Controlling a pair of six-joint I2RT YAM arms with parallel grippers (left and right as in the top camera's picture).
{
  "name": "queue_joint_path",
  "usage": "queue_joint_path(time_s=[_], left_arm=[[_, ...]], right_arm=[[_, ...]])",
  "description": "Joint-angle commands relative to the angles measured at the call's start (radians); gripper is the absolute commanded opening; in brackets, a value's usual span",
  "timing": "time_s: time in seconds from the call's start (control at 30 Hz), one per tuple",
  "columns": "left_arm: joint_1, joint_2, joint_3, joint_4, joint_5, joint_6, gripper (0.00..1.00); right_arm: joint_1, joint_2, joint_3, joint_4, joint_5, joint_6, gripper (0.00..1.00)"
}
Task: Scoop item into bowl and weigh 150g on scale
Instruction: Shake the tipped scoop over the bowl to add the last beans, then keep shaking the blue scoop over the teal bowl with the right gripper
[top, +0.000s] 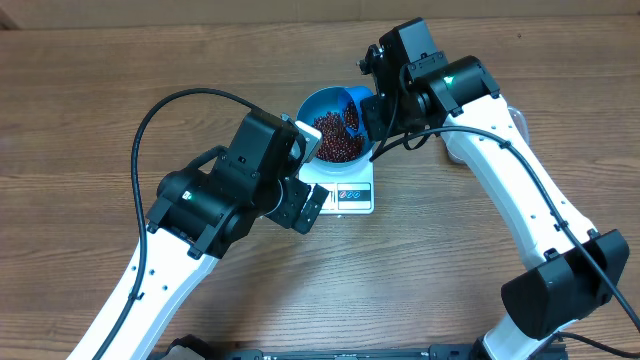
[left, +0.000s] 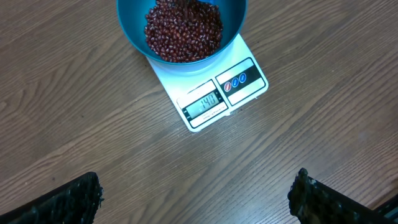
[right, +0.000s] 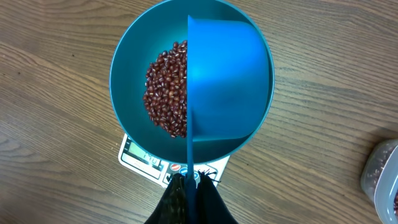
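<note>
The blue bowl (top: 322, 102) stands on the white scale (top: 350, 196), holding a pile of red-brown beans (top: 335, 138). In the right wrist view, my right gripper (right: 191, 183) is shut on the thin handle of a small blue scoop (right: 227, 74). The scoop is turned on its side over the right half of the bowl (right: 124, 81), hiding part of the beans (right: 165, 90). My left gripper (left: 196, 199) hangs open above the left edge of the scale (left: 214, 99), nothing between its fingers (left: 68, 202). The scale's display is lit.
A clear plastic tub (right: 382, 177) with beans inside shows at the right edge of the right wrist view. In the overhead view the right arm (top: 520, 200) covers it. Wooden tabletop (top: 100, 90) lies all around the scale.
</note>
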Motion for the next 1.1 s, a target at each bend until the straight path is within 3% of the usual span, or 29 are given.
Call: queue_joint_path(time_s=[0.0,0.23,0.6,1.07], left_arm=[[0.006,0.003,0.013,0.0,0.011,0.015,1.0],[0.006,0.003,0.013,0.0,0.011,0.015,1.0],[0.006,0.003,0.013,0.0,0.011,0.015,0.99],[0.006,0.003,0.013,0.0,0.011,0.015,1.0]], right_arm=[[0.0,-0.041,0.036,0.003,-0.009,0.006,0.04],[0.0,-0.041,0.036,0.003,-0.019,0.006,0.04],[-0.073,-0.041,0.035,-0.009,-0.218,0.006,0.04],[-0.074,-0.041,0.035,-0.013,-0.164,-0.009,0.04]])
